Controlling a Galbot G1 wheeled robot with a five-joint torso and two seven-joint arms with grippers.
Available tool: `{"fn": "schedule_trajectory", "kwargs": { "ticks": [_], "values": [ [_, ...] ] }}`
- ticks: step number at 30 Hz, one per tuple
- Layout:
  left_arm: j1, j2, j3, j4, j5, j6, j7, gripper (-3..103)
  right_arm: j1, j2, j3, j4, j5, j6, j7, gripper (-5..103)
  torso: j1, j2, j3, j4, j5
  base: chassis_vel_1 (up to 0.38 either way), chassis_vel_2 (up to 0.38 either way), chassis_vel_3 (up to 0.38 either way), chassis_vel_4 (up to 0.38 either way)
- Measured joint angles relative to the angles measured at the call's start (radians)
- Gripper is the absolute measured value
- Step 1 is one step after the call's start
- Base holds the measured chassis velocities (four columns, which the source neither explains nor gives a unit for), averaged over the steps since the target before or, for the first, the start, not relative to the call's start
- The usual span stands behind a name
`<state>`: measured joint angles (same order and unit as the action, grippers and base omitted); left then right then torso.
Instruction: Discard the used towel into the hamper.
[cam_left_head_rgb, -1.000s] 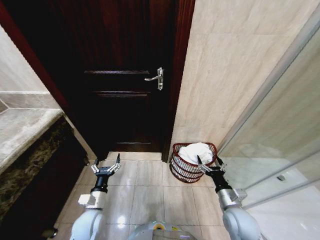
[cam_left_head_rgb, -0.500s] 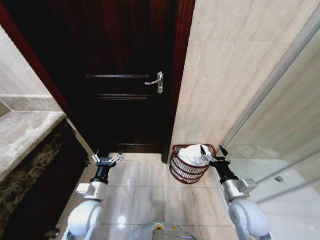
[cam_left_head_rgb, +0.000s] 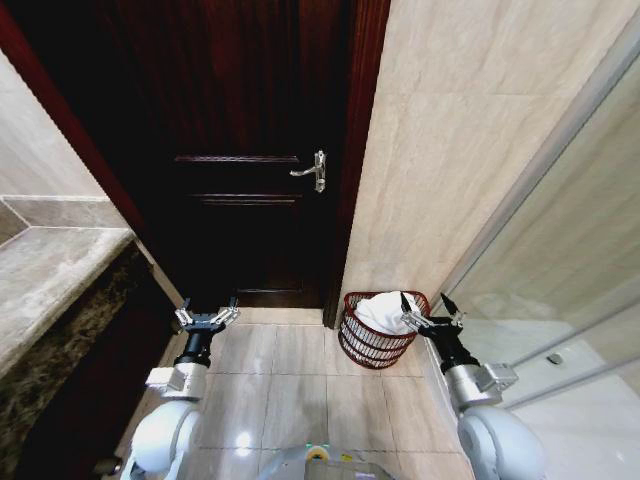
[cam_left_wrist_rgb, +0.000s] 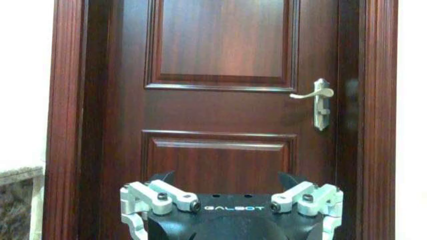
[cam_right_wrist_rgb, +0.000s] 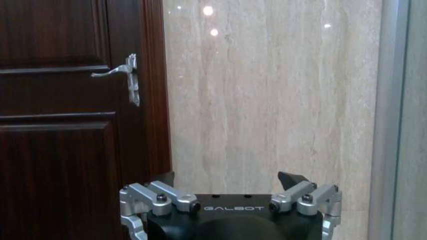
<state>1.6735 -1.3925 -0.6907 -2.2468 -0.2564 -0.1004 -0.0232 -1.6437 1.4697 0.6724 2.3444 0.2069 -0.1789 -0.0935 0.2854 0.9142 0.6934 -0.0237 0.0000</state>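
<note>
Two grippers, left (cam_left_head_rgb: 207, 318) and right (cam_left_head_rgb: 431, 306), hung with jaws spread and empty as the towel (cam_left_head_rgb: 386, 310) sat heaped, apparently loosely, in the hamper (cam_left_head_rgb: 372, 344) by the wall, where a nudge could spill it.

The glossy beige tiled floor (cam_left_head_rgb: 290, 385) carries everything here, its square tiles catching a spot of ceiling light. Standing directly on it, tucked into the corner by the beige stone wall and the dark door frame, is the small round reddish-brown wire hamper (cam_left_head_rgb: 372, 343), with a crumpled white towel (cam_left_head_rgb: 385, 308) heaped inside.
</note>
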Motion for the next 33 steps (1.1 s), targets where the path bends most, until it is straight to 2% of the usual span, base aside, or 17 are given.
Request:
{"fn": "schedule_trajectory", "kwargs": {
  "ticks": [33],
  "values": [
    [-0.002,0.016,-0.015,-0.002,-0.032,-0.003,-0.003,100,-0.015,0.021,-0.009,0.019,-0.015,-0.015,-0.002,100,0.069,0.152,0.083,0.0000,0.0000,0.000,0.000,0.000,0.000]
  ]
}}
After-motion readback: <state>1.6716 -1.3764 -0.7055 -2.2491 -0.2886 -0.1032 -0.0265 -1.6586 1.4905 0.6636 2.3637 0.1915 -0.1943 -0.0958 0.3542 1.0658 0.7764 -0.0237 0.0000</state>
